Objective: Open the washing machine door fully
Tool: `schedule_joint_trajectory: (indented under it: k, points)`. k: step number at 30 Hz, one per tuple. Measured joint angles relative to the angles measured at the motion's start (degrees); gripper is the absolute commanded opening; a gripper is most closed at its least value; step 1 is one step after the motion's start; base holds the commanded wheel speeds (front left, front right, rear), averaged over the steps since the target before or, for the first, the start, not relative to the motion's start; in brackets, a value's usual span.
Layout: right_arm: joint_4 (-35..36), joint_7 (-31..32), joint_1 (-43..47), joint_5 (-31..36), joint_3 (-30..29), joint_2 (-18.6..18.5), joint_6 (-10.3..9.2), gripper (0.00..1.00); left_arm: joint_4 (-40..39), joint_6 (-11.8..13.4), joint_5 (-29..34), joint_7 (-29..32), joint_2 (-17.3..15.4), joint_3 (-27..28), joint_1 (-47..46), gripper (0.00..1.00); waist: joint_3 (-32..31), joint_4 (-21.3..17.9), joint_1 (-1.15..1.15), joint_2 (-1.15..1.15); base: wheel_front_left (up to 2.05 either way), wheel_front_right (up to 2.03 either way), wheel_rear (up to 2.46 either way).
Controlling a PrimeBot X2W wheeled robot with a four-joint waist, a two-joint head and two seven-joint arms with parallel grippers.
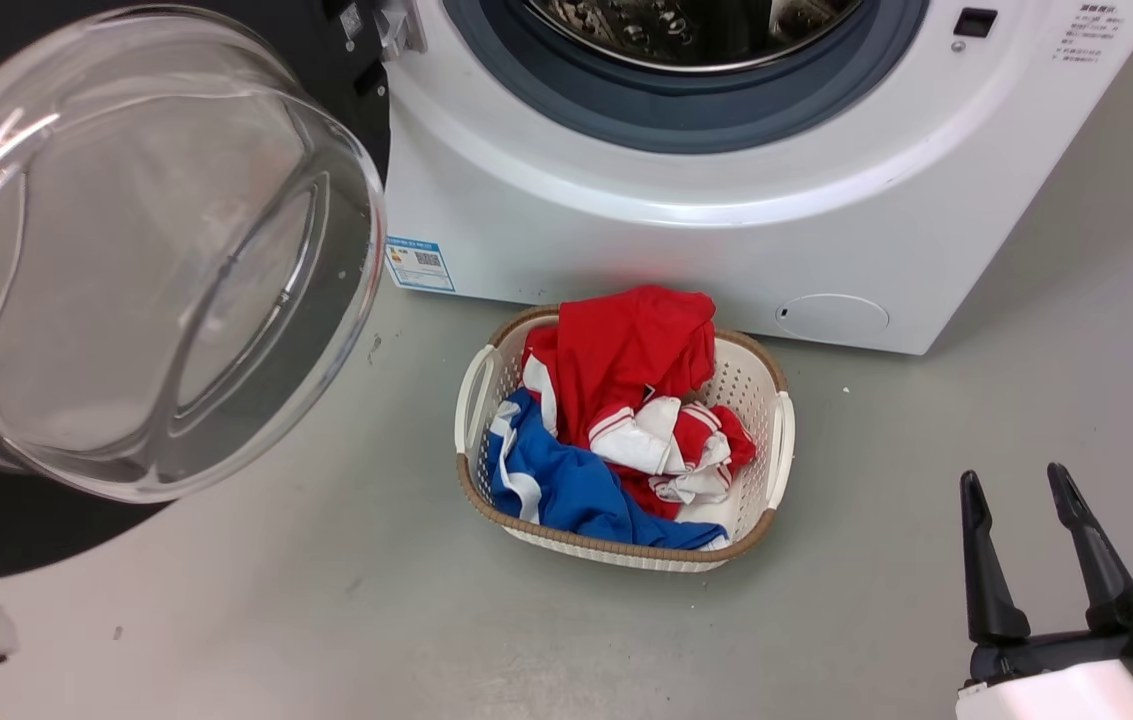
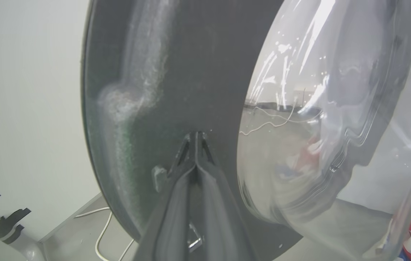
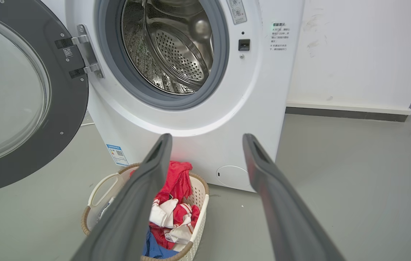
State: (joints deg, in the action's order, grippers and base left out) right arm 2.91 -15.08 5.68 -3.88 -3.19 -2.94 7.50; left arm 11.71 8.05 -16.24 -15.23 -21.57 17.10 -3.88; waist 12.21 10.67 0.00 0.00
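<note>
Left gripper point(image 2: 196, 136) at 6 o'clock of the left wrist view: jaws clenched, fingers point(image 2: 176, 195) pressed flat together with nothing between them, tips set against the dark inner rim of the washing machine door point(image 2: 176, 72), actual contact hard to confirm. Right gripper point(image 1: 1014, 478) at 4 o'clock of the head view: jaws released, spread wide, empty, touching nothing, poised above the floor point(image 1: 326, 620) and well apart from the door. Washing machine door standing wide open at 9 o'clock of the washing machine point(image 1: 686, 230), carried by a metal hinge point(image 3: 85, 50) at 9 o'clock of the drum mouth, inner face and bulging clear glass bowl point(image 1: 146, 250) turned toward the head camera. Perforated steel drum point(image 3: 176, 47) exposed, ringed by a grey gasket point(image 3: 222, 54). Low on the white front panel, blue label point(image 1: 419, 263) at 7 o'clock and round cap point(image 1: 831, 315) at 5 o'clock. Laundry basket point(image 1: 781, 430) on the floor just in front of the machine, at 6 o'clock of the drum mouth, filled with red, white and blue clothes point(image 1: 626, 350). Floor smooth and grey. White wall point(image 3: 354, 47) with a dark skirting strip point(image 3: 346, 113) at 3 o'clock of the machine in the right wrist view; white cable point(image 2: 102, 232) on the floor at 7 o'clock of the left wrist view.
</note>
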Motion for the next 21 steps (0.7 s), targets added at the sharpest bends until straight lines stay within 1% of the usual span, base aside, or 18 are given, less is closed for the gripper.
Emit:
schedule_joint_trajectory:
  k: [4,16,21]
  points:
    - [0.26,0.00,-0.75,0.42,-0.20,0.01,0.00,1.00,3.71,-0.96,-0.98,0.01,-1.94,1.53,-2.88,0.00,1.25,-0.12,0.00,0.00,0.00,0.00,0.00]
    - [0.49,0.00,-2.79,1.49,-0.02,0.01,0.00,1.00,15.03,-3.88,-3.43,0.01,-6.41,4.88,-11.65,0.00,4.46,-0.77,0.00,0.00,0.00,0.00,0.00]
    - [0.48,0.00,-3.36,1.66,-0.03,0.01,0.00,1.00,18.37,-5.04,-3.13,0.01,-7.03,5.47,-13.81,0.00,5.11,-1.39,0.00,0.00,0.00,0.00,0.00]
